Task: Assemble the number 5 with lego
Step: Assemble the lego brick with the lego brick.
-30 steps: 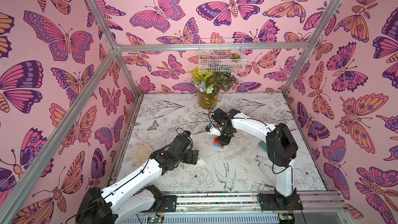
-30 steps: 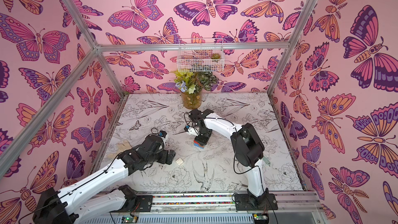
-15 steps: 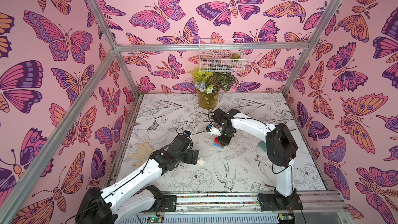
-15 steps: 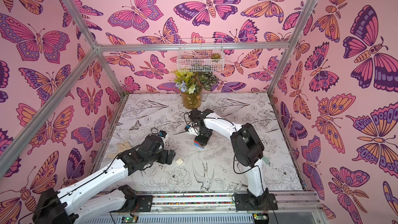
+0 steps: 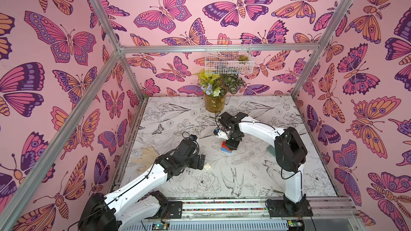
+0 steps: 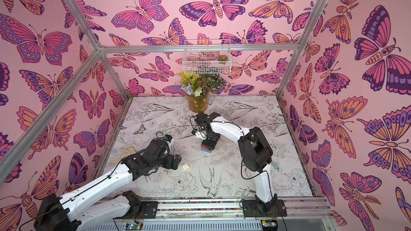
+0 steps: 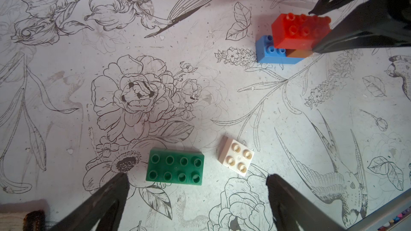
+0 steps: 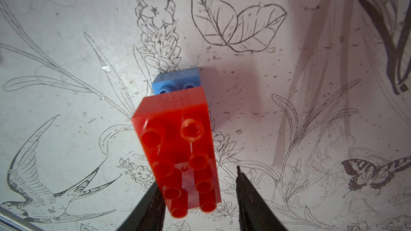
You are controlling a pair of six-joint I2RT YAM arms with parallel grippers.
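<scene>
lego stack (image 5: pixel 226 148), half built, near the middle of the table (image 5: pixel 244 174): red brick (image 8: pixel 175 152) on an orange brick (image 7: pixel 298 53) on a blue brick (image 8: pixel 178 78). right gripper (image 5: pixel 232 144) straddles the red one, jaws parted, a gap on one side, so not gripping. green brick (image 7: pixel 175 166) and white brick (image 7: pixel 236 158) lie loose, just beside each other, below the wide-open left gripper (image 5: pixel 201 162). two bricks seem left to add. bare table all round; flower vase (image 5: pixel 214 105) well behind.
</scene>
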